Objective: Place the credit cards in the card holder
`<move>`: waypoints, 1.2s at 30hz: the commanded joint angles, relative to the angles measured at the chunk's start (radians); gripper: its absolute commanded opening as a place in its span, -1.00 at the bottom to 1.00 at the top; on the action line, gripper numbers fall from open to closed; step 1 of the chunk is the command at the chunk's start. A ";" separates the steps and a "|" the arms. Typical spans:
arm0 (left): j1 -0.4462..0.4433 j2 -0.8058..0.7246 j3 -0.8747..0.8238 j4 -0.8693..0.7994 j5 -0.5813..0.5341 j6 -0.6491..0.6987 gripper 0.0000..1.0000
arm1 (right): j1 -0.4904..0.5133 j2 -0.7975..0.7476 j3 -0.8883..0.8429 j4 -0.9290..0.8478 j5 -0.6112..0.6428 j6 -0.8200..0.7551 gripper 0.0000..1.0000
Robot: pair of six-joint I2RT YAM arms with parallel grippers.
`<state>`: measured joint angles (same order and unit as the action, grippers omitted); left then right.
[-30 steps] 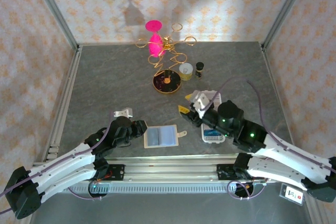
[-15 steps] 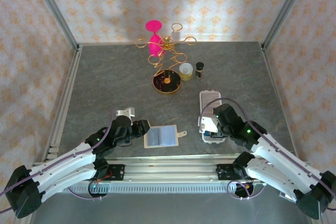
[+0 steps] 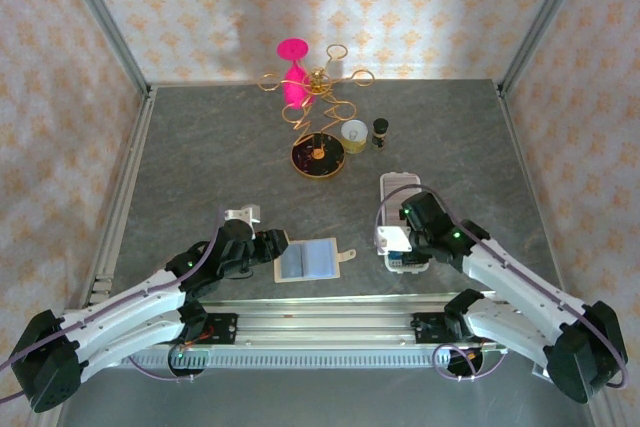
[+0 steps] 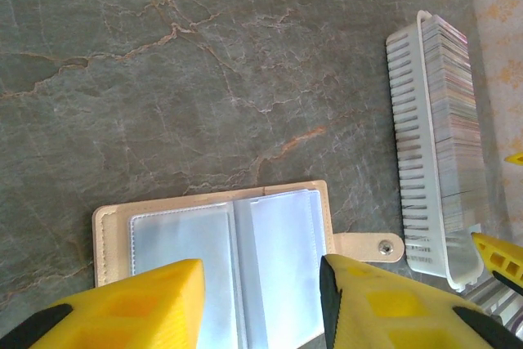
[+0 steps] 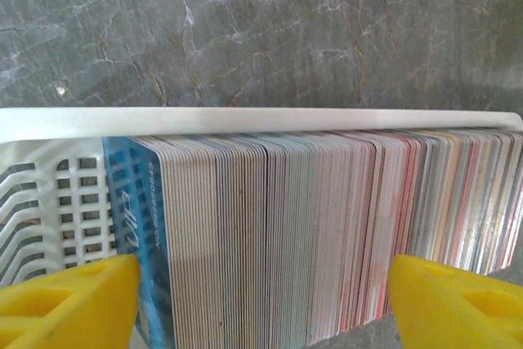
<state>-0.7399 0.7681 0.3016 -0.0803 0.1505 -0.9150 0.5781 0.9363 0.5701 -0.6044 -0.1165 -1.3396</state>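
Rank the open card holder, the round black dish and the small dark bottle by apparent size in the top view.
1-2. card holder, round black dish: about alike, holder nearer the camera, so unranked.
3. small dark bottle: clearly smallest.

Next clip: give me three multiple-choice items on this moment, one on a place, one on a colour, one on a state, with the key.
1. Seen from the top camera, on which side of the card holder does the tray lie?
A. right
B. left
C. on top of it

2. What colour is the leftmost card in the right wrist view?
A. red
B. blue
C. green

3. The card holder is:
A. snapped shut
B. open flat
C. standing on edge

Key:
1 A, the tray sits to the right of the card holder, apart from it.
2 B, that card's face is blue.
3 B, its clear pockets face up and the snap tab sticks out sideways.
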 commanded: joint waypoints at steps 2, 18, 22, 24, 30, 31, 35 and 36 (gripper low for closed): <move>-0.003 -0.008 -0.003 0.015 0.017 0.012 -0.14 | -0.012 0.020 -0.026 0.045 -0.013 -0.041 0.56; -0.004 -0.056 -0.037 -0.003 0.017 -0.003 -0.16 | -0.013 -0.001 -0.116 0.128 0.049 -0.092 0.14; -0.003 -0.056 -0.036 -0.003 0.023 -0.001 -0.17 | -0.013 -0.002 -0.100 0.109 0.049 -0.093 0.01; -0.003 -0.056 -0.038 -0.006 0.023 -0.002 -0.18 | -0.014 -0.005 -0.094 0.099 0.053 -0.095 -0.03; -0.004 -0.058 -0.051 0.007 0.030 -0.011 -0.19 | -0.014 -0.011 -0.077 0.060 0.057 -0.096 -0.17; -0.004 -0.058 -0.053 0.010 0.031 -0.013 -0.19 | -0.013 -0.013 -0.073 0.054 0.057 -0.095 -0.19; -0.004 -0.064 -0.057 0.004 0.029 -0.018 -0.20 | -0.014 -0.028 -0.062 0.034 0.053 -0.093 -0.33; -0.004 -0.067 -0.058 0.002 0.028 -0.019 -0.21 | -0.013 -0.031 -0.062 0.030 0.051 -0.092 -0.36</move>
<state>-0.7399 0.7208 0.2531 -0.0814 0.1761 -0.9192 0.5705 0.9112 0.4919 -0.5529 -0.1192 -1.4269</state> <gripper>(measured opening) 0.399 0.329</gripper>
